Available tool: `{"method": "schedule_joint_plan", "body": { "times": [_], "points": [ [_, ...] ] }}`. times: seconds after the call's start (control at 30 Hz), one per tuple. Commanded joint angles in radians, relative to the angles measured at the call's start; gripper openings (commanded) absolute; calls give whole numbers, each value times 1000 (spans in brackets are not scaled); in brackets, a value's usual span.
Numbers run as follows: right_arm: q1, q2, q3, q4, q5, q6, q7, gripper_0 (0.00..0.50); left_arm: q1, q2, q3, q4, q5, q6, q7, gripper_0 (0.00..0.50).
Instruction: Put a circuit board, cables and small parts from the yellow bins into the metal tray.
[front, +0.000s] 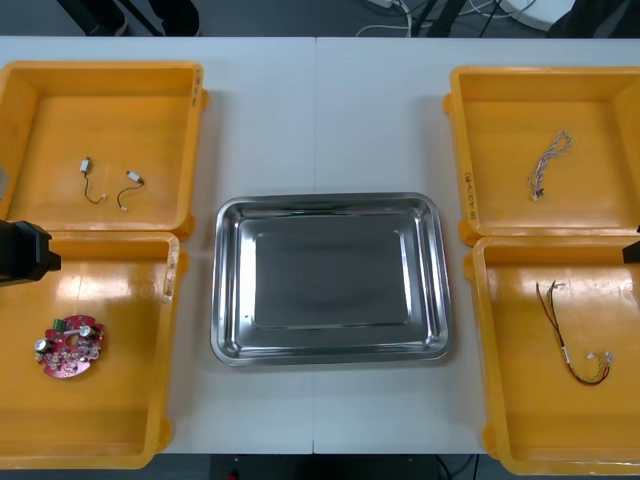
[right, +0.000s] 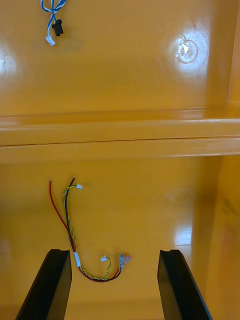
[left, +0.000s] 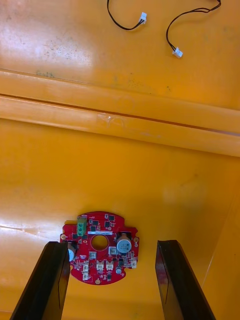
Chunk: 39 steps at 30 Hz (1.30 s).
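Observation:
A round red circuit board (front: 70, 346) lies in the near left yellow bin (front: 110, 425). My left gripper (left: 112, 282) hangs open just above that bin, and the board (left: 100, 247) sits between and slightly beyond its fingertips. The left arm (front: 22, 250) shows at the table's left edge. A red and yellow cable (front: 572, 340) lies in the near right bin (front: 540, 440). My right gripper (right: 114, 285) is open over it, with the curled end of the cable (right: 75, 240) between the fingers. The metal tray (front: 330, 280) in the middle is bare and shiny.
The far left bin (front: 100, 66) holds two short black cables with small metal parts (front: 133, 178), and their white plugs (left: 177, 52) show past the bin walls. A twisted blue and white cable (front: 548, 160) lies in the far right bin (front: 540, 74).

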Motion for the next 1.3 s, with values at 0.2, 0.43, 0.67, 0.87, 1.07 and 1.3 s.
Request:
{"method": "schedule_joint_plan", "body": {
  "times": [0.2,0.43,0.67,0.87,1.07,1.3],
  "points": [
    [11,-21,-33,-24,-3,0,5,500,20,43,25,-36,1,7,-84,500],
    [11,-21,-33,-24,-3,0,5,500,20,43,25,-36,1,7,-84,500],
    [11,-21,-33,-24,-3,0,5,500,20,43,25,-36,1,7,-84,500],
    [11,-21,-33,-24,-3,0,5,500,20,43,25,-36,1,7,-84,500],
    [11,-21,-33,-24,-3,0,5,500,20,43,25,-36,1,7,-84,500],
    [11,-21,-33,-24,-3,0,5,500,20,43,25,-36,1,7,-84,500]
  ]
}}
